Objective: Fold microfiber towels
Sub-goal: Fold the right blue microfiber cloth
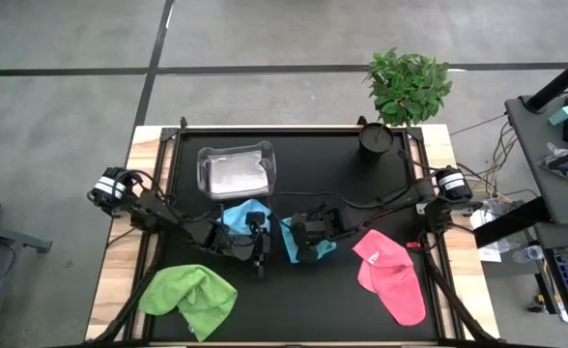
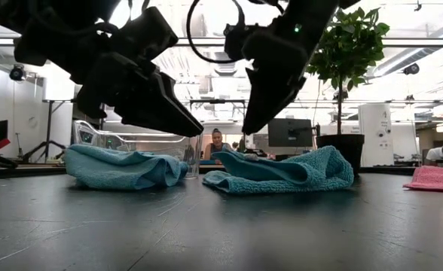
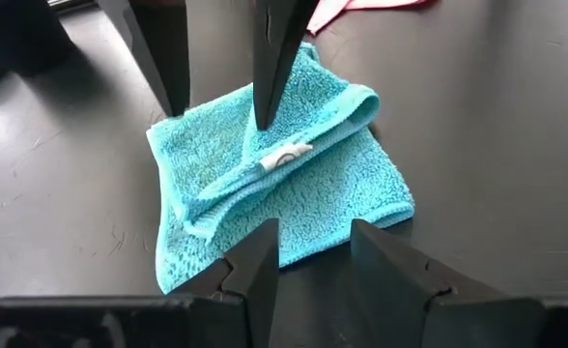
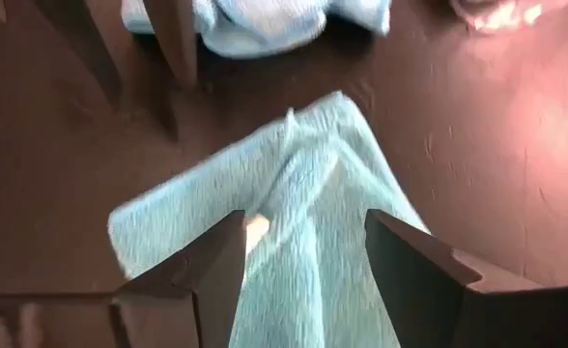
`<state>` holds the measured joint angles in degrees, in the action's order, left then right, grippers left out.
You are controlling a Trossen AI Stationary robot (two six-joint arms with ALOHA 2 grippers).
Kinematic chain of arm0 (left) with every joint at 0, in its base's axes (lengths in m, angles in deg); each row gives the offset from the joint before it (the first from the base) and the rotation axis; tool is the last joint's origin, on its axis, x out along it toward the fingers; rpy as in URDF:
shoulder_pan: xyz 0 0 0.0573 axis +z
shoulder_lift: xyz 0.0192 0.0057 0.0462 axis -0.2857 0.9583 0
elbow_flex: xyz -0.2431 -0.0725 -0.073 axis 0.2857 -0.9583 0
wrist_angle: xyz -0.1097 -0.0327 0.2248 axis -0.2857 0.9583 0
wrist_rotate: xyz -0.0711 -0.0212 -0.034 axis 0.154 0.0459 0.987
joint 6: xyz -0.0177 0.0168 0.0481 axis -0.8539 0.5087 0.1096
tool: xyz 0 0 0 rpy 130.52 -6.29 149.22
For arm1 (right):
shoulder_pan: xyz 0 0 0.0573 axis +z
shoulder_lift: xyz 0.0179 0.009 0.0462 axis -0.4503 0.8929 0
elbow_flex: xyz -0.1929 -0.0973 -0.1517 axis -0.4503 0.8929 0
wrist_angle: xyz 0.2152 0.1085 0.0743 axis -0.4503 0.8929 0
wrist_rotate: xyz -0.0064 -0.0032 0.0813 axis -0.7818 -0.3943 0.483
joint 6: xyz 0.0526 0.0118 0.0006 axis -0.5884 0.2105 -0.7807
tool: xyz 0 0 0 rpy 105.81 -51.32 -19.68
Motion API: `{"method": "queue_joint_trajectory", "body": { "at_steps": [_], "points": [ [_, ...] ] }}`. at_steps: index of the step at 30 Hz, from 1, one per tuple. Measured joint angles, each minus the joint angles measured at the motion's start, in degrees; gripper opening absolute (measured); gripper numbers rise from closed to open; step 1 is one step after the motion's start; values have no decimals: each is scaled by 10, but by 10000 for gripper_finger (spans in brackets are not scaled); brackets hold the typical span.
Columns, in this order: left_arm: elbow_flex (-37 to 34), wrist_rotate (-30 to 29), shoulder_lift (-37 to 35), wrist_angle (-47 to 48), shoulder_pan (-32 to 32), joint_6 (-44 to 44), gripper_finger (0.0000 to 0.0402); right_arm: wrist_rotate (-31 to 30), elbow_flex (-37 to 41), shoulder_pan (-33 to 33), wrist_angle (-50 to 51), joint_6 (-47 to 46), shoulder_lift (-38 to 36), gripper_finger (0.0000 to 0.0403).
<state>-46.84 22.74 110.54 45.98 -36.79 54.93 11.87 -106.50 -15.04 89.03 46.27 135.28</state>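
The black table [image 1: 361,213] carries everything, and the clear plastic tub [image 1: 236,170] toward its far left serves as the landmark. The tub holds a pale grey-white towel [image 1: 234,176]. Well to the near side of the tub, at the table's front left corner, lies the crumpled lime green towel [image 1: 189,298]. Far to the right of the tub and nearer the front lies the pink towel [image 1: 390,275], spread flat and long. Level with the tub along the far edge, well to its right, stands a potted plant [image 1: 407,87] in a dark pot.

Just in front of the tub sits a bunched light blue towel [image 1: 243,215]. Beside it, farther from the tub to the right, lies the second light blue towel [image 3: 274,188], partly folded, its white label showing on the upper fold.

The left gripper [image 1: 258,253] hangs in front of the tub, just off the bunched towel; its fingers stand apart and hold nothing. The right gripper [image 4: 303,256] hovers over the partly folded towel, fingers spread, with the cloth lying loose below them.
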Motion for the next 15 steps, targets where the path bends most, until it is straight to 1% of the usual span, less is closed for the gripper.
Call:
{"method": "queue_joint_trajectory", "body": {
  "at_steps": [2, 6, 12, 15],
  "points": [
    [-3, 0, 0, 0, 3, 0, 116, -4, 13, 0, -36, 9, 5, 203],
    [-11, 0, 10, -9, 9, -13, 116, -43, 41, 1, -95, 13, 17, 203],
    [-13, 0, 57, -25, 20, -13, 116, -51, 76, -3, -181, 16, 31, 203],
    [-6, 0, 74, -36, 27, -10, 116, -56, 93, -4, -209, 17, 31, 192]
  ]
}}
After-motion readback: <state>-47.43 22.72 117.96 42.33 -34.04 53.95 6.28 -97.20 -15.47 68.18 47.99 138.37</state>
